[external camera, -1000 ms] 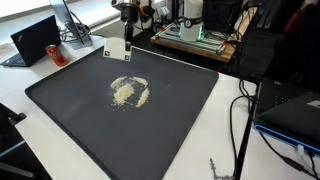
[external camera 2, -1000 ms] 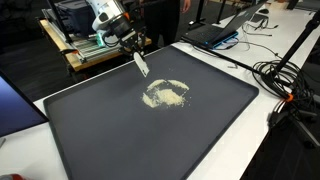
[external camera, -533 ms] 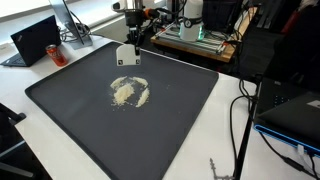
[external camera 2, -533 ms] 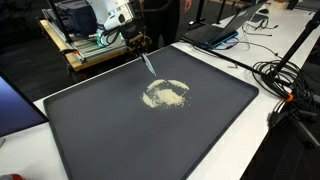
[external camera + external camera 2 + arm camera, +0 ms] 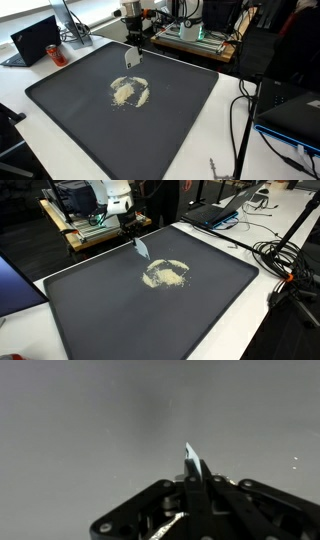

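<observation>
roughly above the far edge of the table (image 5: pixel 226 135), a robot gripper (image 5: pixel 131 46) hangs straight down, its jaws closed on the top edge of a thin white card (image 5: pixel 131 58). the card hangs below the fingers and is tilted in an exterior view (image 5: pixel 140 249); whether its lower edge touches the surface cannot be told. in the wrist view the gripper (image 5: pixel 190 482) fills the bottom of the frame and the card (image 5: pixel 195 462) shows edge-on as a narrow pale blade pinched between the two fingers, over plain dark grey. a large dark mat (image 5: pixel 170 130) covers most of the table. a pile of pale crumbs (image 5: pixel 129 92) lies near the middle of the mat, with a faint ring of scattered bits around it, a little apart from the card, toward the near edge. nothing lies between the card and the pile. beyond the far edge stands a wooden cart of equipment (image 5: pixel 85 225), just behind the arm. an open black laptop (image 5: pixel 35 40) sits by one far corner of the table, clear of the mat, and another laptop (image 5: pixel 215 213) lies past the opposite far corner. a tangle of black cables (image 5: pixel 285 260) trails along a side edge, off the mat.
</observation>
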Controlling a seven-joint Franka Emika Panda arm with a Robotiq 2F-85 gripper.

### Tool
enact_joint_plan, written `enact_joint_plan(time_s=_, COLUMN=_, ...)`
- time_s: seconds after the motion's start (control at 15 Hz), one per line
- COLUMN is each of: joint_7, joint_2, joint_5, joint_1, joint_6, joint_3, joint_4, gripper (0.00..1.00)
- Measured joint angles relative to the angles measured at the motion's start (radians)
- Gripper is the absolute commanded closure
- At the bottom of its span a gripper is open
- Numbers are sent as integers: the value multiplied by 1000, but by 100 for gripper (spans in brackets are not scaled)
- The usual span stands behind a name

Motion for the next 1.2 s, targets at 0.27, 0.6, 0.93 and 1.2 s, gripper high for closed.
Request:
enact_joint_plan(time_s=0.27, joint_7=153, joint_2=-52, joint_5=-305, joint_1=-12, joint_6=-262, joint_3=-12, joint_4=117, gripper=99)
enact_joint_plan(time_s=0.6, joint_7=170, joint_2=-146, joint_5=-370, joint_1=18, joint_6=-655, joint_3=29, joint_4=327, gripper=99)
enact_joint_plan(time_s=0.93, joint_7=231, joint_2=-88, joint_5=-370, joint_1=85, joint_6=-938, joint_3=101, joint_4=630, gripper=99)
enact_joint_plan(time_s=1.2, joint_7=299, joint_2=99, joint_5=-380, joint_1=113, joint_6=-971, joint_3=133, joint_4=836, gripper=99)
